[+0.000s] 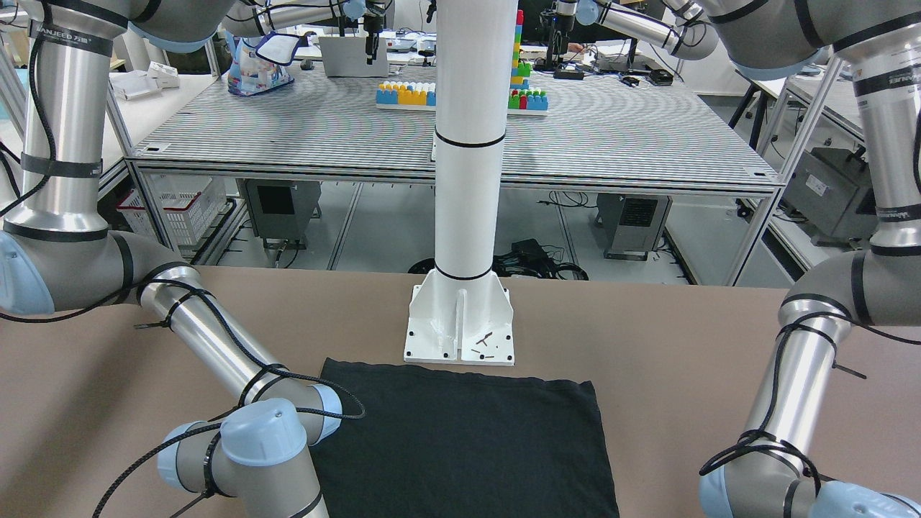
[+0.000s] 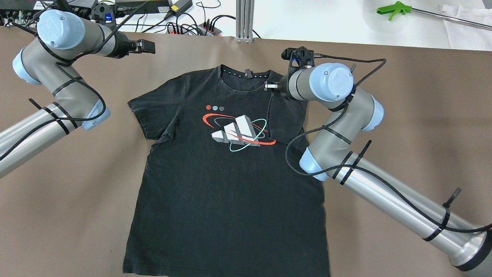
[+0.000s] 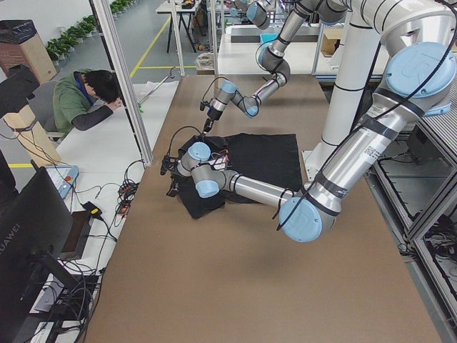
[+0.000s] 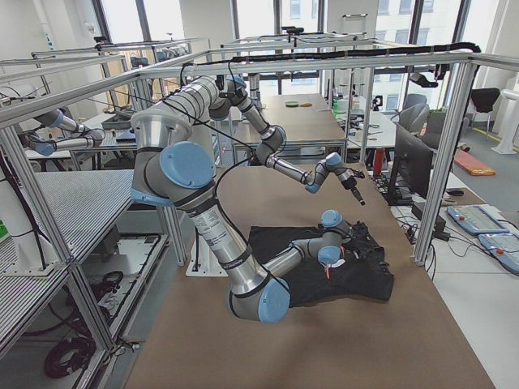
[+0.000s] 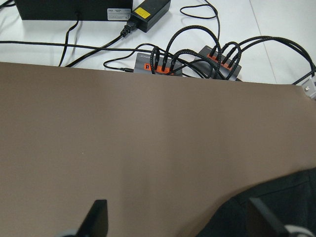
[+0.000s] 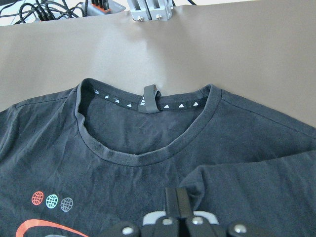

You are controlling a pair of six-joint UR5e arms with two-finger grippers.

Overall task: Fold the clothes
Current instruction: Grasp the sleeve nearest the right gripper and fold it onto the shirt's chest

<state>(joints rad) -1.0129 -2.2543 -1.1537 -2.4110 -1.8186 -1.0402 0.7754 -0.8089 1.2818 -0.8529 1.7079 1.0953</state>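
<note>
The clothes are one black T-shirt [image 2: 215,184] with a red, white and teal chest print, lying flat on the brown table, collar toward the far edge. Its sleeve on the view's right is folded in over the chest. My right gripper [image 2: 271,87] is raised well above that fold, its fingers [image 6: 176,202] together, just below the collar [image 6: 148,106]. My left gripper [image 2: 148,46] is off the shirt, beyond its other shoulder; its fingertips [image 5: 96,219] stand wide apart over bare table [image 5: 123,148], empty. The front-facing view shows the shirt's hem end [image 1: 460,439].
Power strips and cables [image 5: 163,61] lie just past the table's far edge, with an aluminium post [image 2: 245,19] behind the collar. A white pillar base [image 1: 460,324] stands at the hem end. A green tool [image 2: 396,8] lies far right. A person [image 3: 89,96] sits beside the table.
</note>
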